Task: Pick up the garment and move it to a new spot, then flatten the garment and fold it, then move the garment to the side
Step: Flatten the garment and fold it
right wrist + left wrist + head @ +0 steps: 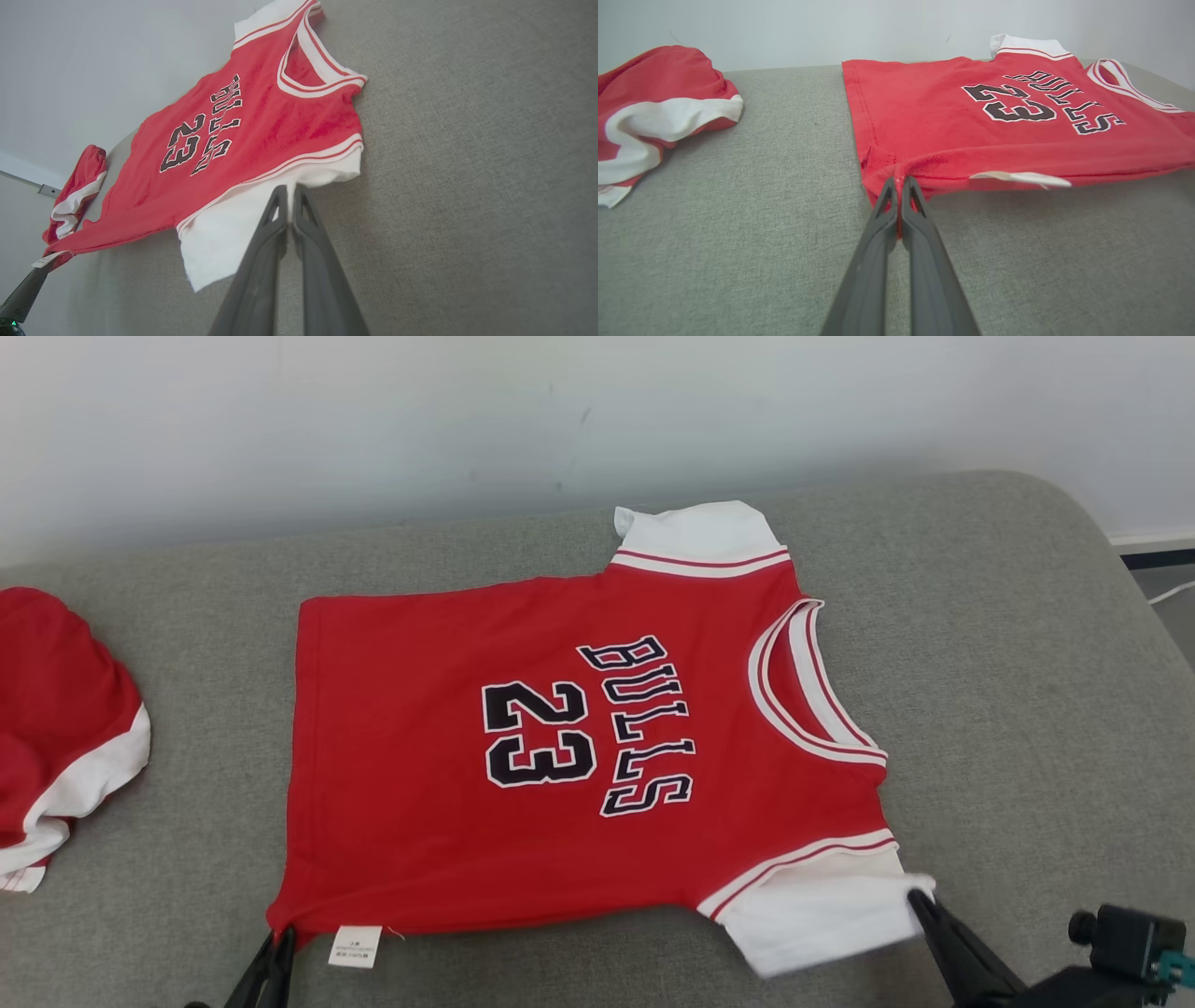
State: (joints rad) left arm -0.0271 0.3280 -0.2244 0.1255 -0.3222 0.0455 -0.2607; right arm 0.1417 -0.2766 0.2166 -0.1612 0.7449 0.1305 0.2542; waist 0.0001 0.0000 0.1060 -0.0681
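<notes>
Red shirt point(448, 821) lay spread mid-cushion point(1027, 709); left gripper point(899, 183), jaws clamped on its hem corner, right gripper point(289, 190), jaws clamped on its white sleeve, both toward cushion's front: flattening apparently done, next lift that edge across to fold.

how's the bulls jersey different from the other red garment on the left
The jersey lies spread out, print up; the red garment sits bunched. The jersey is pinched at its hem corner and white sleeve by the left end effector and right end effector; the red garment is untouched. Both are red with white trim, on the grey cushion.
</notes>
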